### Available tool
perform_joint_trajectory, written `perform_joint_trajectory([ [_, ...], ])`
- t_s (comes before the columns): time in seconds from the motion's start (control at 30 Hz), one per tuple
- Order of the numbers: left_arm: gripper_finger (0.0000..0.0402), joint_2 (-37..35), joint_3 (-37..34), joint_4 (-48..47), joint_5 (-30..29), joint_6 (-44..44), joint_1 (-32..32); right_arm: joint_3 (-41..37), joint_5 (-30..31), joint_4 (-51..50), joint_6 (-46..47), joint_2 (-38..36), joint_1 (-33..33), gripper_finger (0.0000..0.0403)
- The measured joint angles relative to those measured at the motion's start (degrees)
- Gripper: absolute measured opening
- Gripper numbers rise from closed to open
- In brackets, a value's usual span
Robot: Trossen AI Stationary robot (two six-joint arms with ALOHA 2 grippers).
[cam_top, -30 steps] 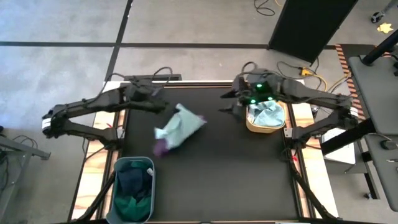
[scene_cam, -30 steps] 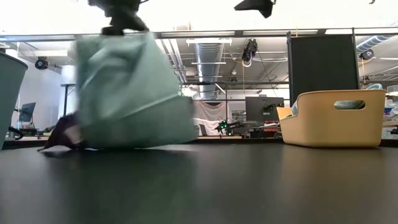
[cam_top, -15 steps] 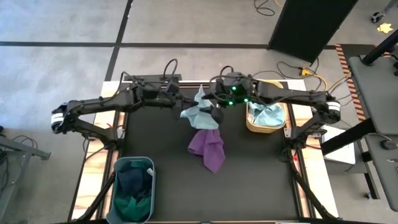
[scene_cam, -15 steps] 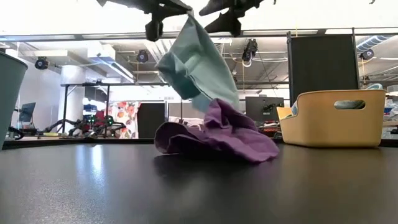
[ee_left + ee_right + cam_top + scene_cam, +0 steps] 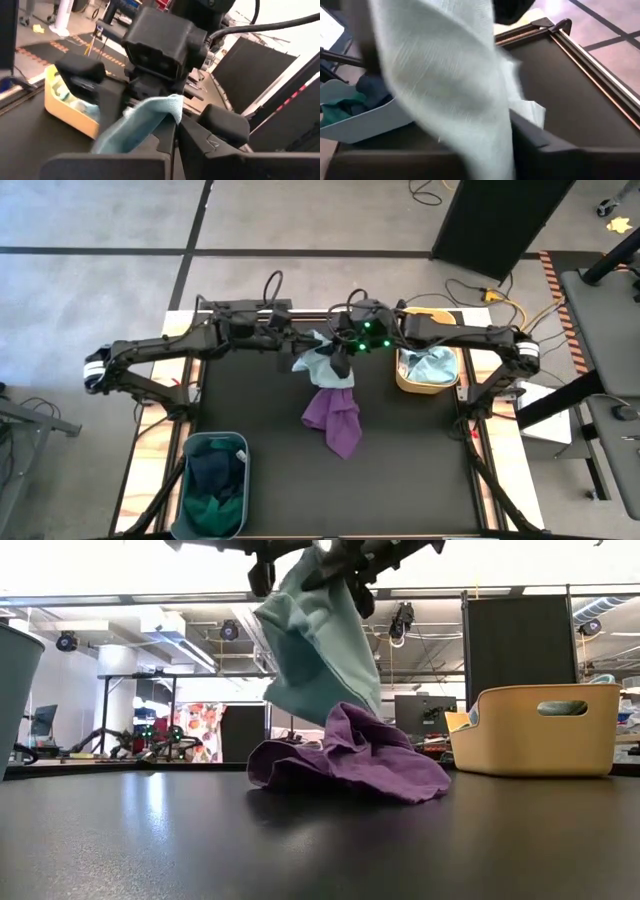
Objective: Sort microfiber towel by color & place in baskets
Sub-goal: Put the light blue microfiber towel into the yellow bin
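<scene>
Both arms are meeting above the middle of the black table (image 5: 420, 460), toward its far edge. The left gripper (image 5: 297, 347) is reaching in from the left side and the right gripper (image 5: 343, 356) from the right, and the two are hanging just beside each other over the same cloth.

The light teal microfiber towel (image 5: 320, 365) is hanging in the air between them, bunched at the top and draping downward; in the low view its lower edge (image 5: 315, 650) is reaching down to the cloth beneath it. In the left wrist view the left gripper's dark fingers (image 5: 220, 122) are closed together, pinching the teal fabric at their tips beside the right gripper, whose fingers are closing on it. The right wrist view is showing the same fabric filling the gap at that gripper's fingers.

The crumpled purple microfiber towel (image 5: 335, 418) is lying on the table directly below, near the table's centre.

The tan rectangular plastic basket (image 5: 403, 381) is sitting at the right edge, holding pale blue-green cloth. The grey-blue plastic basket (image 5: 186, 470) is sitting at the near-left corner, holding dark blue and green towels.
</scene>
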Motion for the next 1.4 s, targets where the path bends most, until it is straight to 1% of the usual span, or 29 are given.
perform_joint_trajectory([
  [0.07,0.0005,-0.6,0.0,-1.24,-0.01,1.26,0.29,0.01,0.02,-1.19,-0.4,-0.85,-0.05,0.0034],
  [0.17,0.0023,-1.71,0.04,-6.71,-0.01,3.52,0.8,0.34,1.5,-4.82,-0.21,-3.12,-0.33,0.0016],
  [0.23,0.0038,-2.44,0.04,-12.37,-0.06,5.24,1.33,1.91,4.81,-9.82,-1.29,-5.01,-0.7,0.0011],
  [0.27,0.0046,-2.91,0.04,-15.6,-0.23,5.86,1.62,3.1,7.49,-13.43,-2.28,-6.03,-0.76,0.0011],
  [0.37,0.0069,-4.21,0.04,-25.25,-4.2,7.42,1.91,6.93,18.65,-26.04,-5.99,-9.26,-1.35,0.001],
  [0.47,0.009,-4.34,0.03,-32.84,-9.06,8.49,1.91,9.24,33.31,-36.21,-7.54,-12.4,-2.02,0.001],
  [0.57,0.0106,-3.78,-0.09,-35.13,-10.18,8.5,1.87,8.94,47.33,-40.79,-7.11,-16.08,-3.14,0.0009],
  [0.63,0.0114,-3.01,-0.11,-35.25,-10.18,8.48,1.85,7.59,53.45,-41.37,-5.88,-18.31,-4.58,0.0009],
  [0.77,0.012,-1.38,-0.17,-33.38,-10.16,8.48,1.71,1.88,58.9,-38.52,-3.61,-22.14,-8.66,0.0009],
  [0.87,0.0121,-0.5,-0.17,-31.86,-10.17,8.48,1.45,-4.55,61.82,-33.13,-2.33,-24.61,-11.81,0.0009],
  [0.97,0.0121,-0.14,-0.17,-31.09,-10.13,8.48,0.95,-12.1,62.42,-23.11,-3.43,-26.74,-14.55,0.0009],
  [1.07,0.0121,-0.14,-0.17,-31.32,-10.1,8.48,0.42,-19.15,62.47,-9.67,-10.98,-28.55,-16.65,0.0009],
  [1.17,0.0121,-0.37,-0.17,-32.26,-10.09,8.48,-0.39,-24.09,62.48,3.0,-16.51,-30.55,-19.45,0.0009],
  [1.23,0.0121,-0.47,-0.17,-32.85,-10.09,8.48,-1.0,-25.89,62.66,9.11,-18.83,-31.92,-21.61,0.0009],
  [1.3,0.0121,-0.47,-0.19,-34.16,-10.07,8.48,-1.68,-26.77,62.62,11.52,-19.06,-33.12,-23.58,0.0009],
  [1.33,0.0121,-0.48,-0.21,-34.48,-10.07,8.48,-1.98,-27.15,62.5,11.52,-17.77,-33.72,-24.48,0.0009],
  [1.4,0.0121,-0.49,-0.34,-34.79,-10.07,8.48,-2.51,-28.11,59.78,9.03,-14.69,-35.08,-25.81,0.0009],
])
